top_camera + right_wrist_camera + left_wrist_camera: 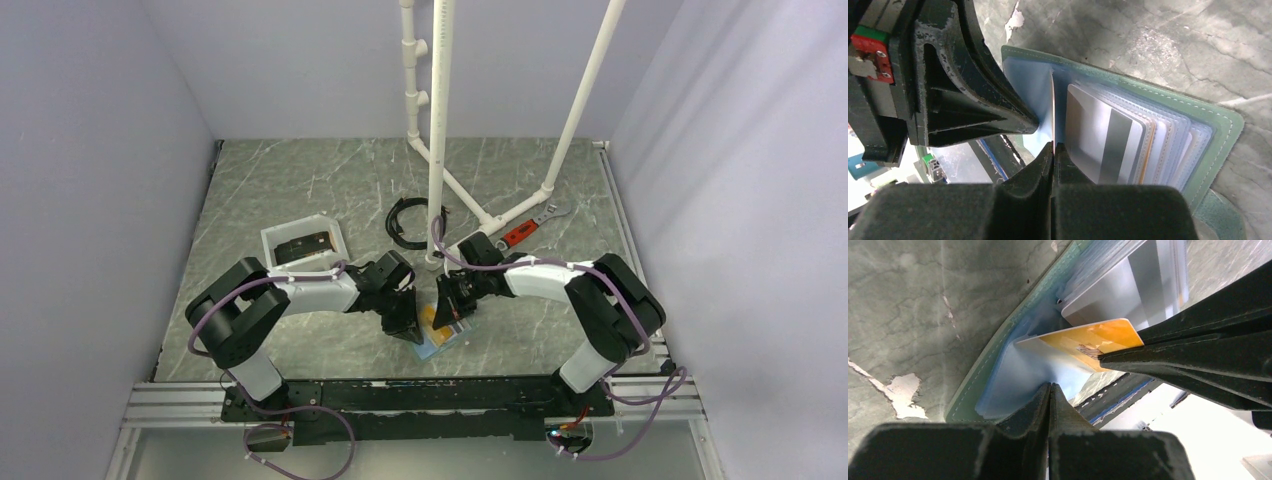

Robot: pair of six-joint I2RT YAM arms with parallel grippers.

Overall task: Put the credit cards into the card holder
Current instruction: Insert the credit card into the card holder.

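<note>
- Left fingers (1035,407) are closed tight, with their tips pressing on the light blue inner face of the card holder (1228,145).
- Right fingers (1068,165) pinch an orange card (1088,340) by one end. Its far end meets the card holder's blue face just beside the left tips.
- The card holder lies open on the grey surface (300,180), with a silver card (1093,140) in its clear sleeves.
- Back and left of the card holder, a white tray (270,245) holds dark cards (303,246).
- Beyond the card holder lie a black cable loop (403,222) and a red-handled tool (520,233).
</note>
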